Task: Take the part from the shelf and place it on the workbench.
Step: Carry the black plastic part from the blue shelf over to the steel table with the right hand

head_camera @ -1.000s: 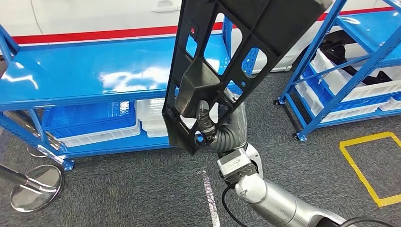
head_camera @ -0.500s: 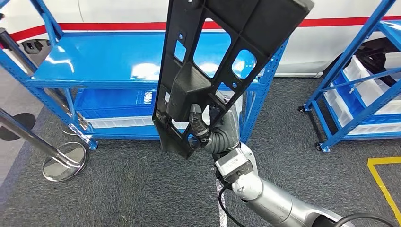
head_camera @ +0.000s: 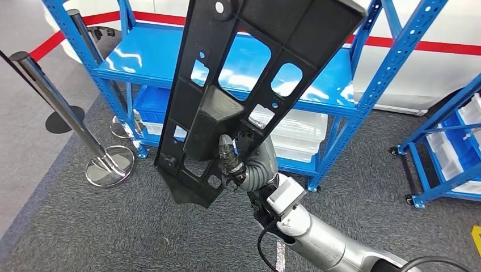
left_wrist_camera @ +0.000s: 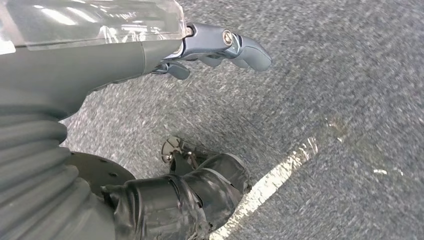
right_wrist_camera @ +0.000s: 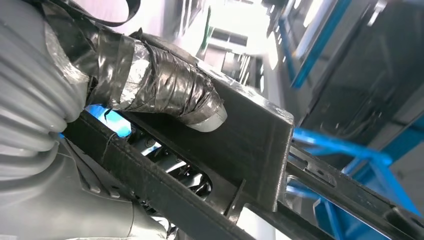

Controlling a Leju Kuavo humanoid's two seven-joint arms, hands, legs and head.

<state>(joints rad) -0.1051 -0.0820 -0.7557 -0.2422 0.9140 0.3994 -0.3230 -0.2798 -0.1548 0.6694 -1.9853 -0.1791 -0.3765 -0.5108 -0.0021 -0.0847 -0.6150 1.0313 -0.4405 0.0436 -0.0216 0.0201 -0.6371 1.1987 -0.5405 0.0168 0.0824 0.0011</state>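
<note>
I have the long black part (head_camera: 249, 85) held up in the air, tilted, in front of the blue shelf (head_camera: 159, 62). My right hand (head_camera: 235, 164) grips it near its lower end, thumb (right_wrist_camera: 170, 90) pressed on its boxy block. My left hand (left_wrist_camera: 220, 47) holds nothing, fingers loosely apart, over grey carpet (left_wrist_camera: 325, 75). A chrome stanchion (head_camera: 85, 141) stands at the left.

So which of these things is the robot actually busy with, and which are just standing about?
Part of the job:
- black part, held up
- right hand, gripping it
- blue workbench, top bare

Just standing about:
- white bins under the bench top
- metal post
- second blue rack
- left hand, hanging over the carpet
</note>
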